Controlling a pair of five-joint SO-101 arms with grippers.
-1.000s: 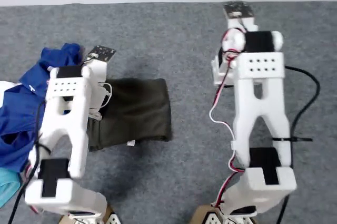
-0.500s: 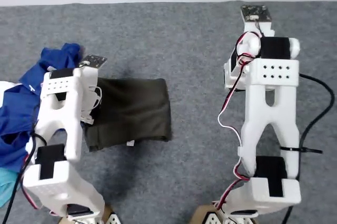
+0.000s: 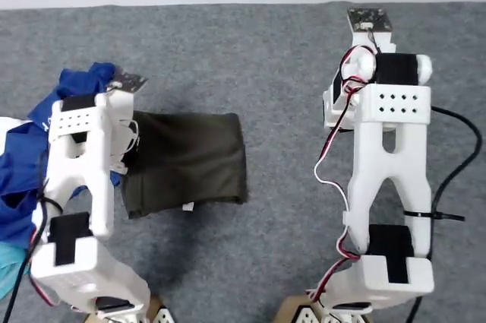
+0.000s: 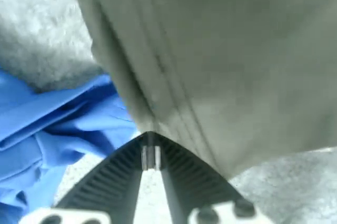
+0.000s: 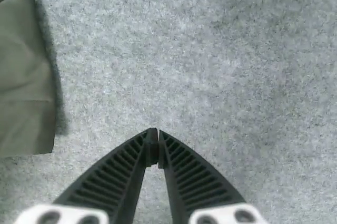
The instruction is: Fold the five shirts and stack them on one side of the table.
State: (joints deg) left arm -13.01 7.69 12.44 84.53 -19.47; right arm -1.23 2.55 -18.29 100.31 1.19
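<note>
Left pincer (image 4: 150, 153) closed at the edge of the folded olive-green cloth shirt (image 3: 190, 167).
I see that shirt left of centre in the high view, beside crumpled blue shirts (image 3: 23, 156); my right pincer (image 5: 154, 150), closed on nothing, hangs well apart over grey felt table (image 5: 237, 50).

Olive shirt (image 3: 190, 163), blue shirt (image 3: 23, 156), grey table (image 3: 228, 57).
</note>
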